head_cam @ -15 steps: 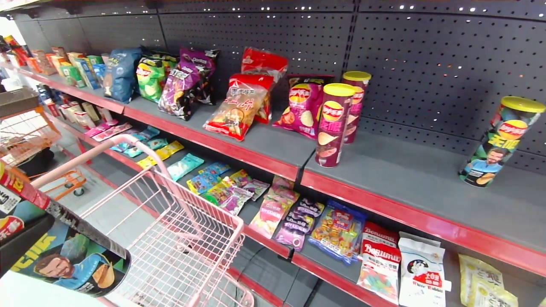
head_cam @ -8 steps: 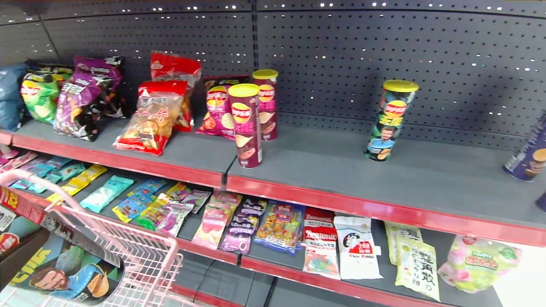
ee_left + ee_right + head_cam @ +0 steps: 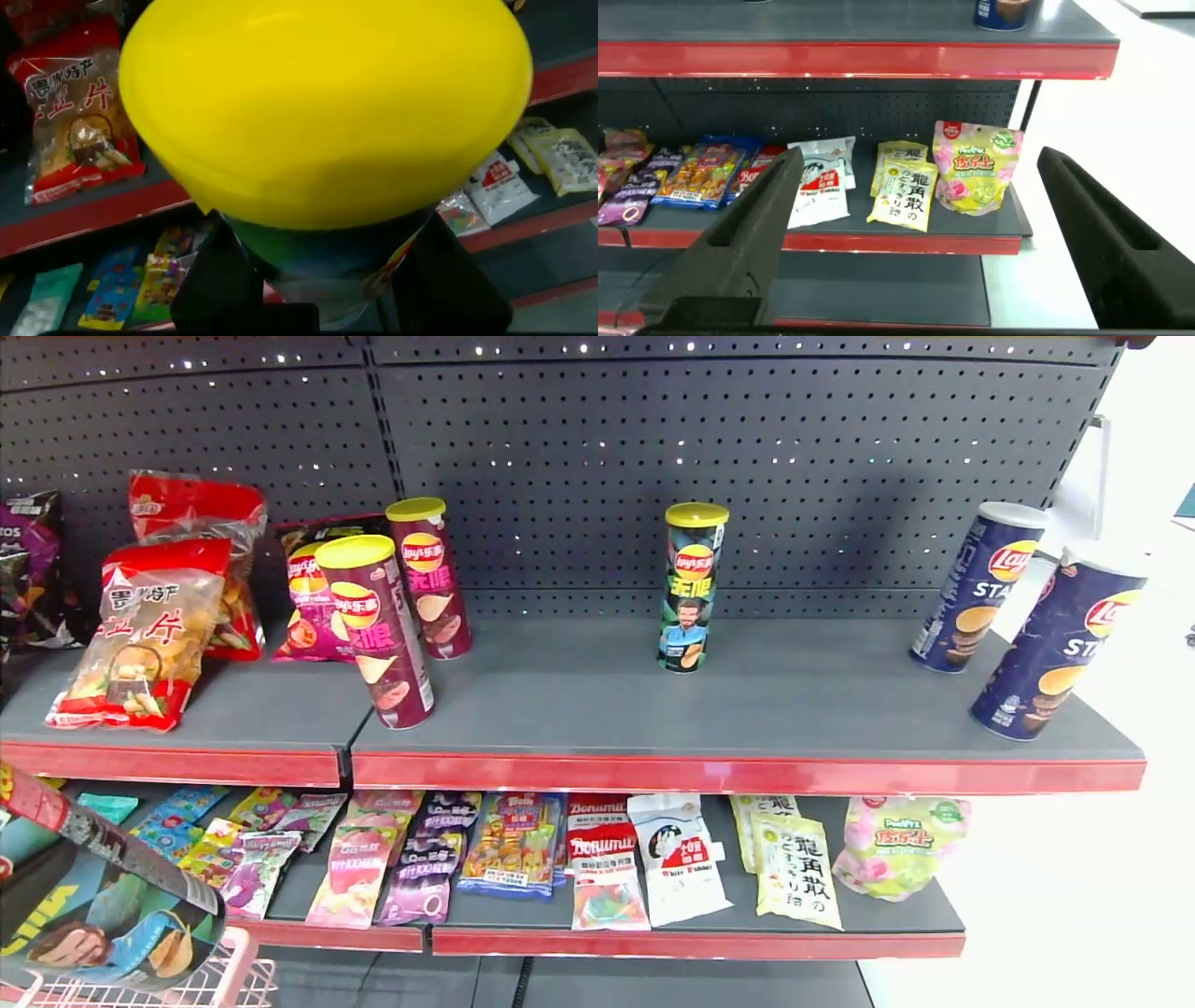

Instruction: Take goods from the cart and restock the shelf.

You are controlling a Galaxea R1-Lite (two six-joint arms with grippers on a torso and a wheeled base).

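My left gripper [image 3: 327, 285] is shut on a chip can with a yellow lid [image 3: 322, 103]. The can's dark printed body [image 3: 112, 910] lies tilted at the lower left of the head view, over the pink cart's rim [image 3: 238, 971]. A matching yellow-lidded can [image 3: 689, 586] stands upright mid-shelf on the grey upper shelf [image 3: 747, 719]. My right gripper [image 3: 924, 233] is open with nothing between its fingers [image 3: 738, 243], facing the lower shelf of snack bags [image 3: 906, 191].
Two purple cans [image 3: 378, 630] stand left of the matching can, with chip bags [image 3: 140, 639] further left. Two blue cans [image 3: 976, 586] stand at the shelf's right end. Bare grey shelf lies on both sides of the matching can. The lower shelf [image 3: 691, 933] carries several candy bags.
The head camera has swung right along the shelf, so the cart has nearly left the picture and the blue cans have come in. The held can stays at lower left.
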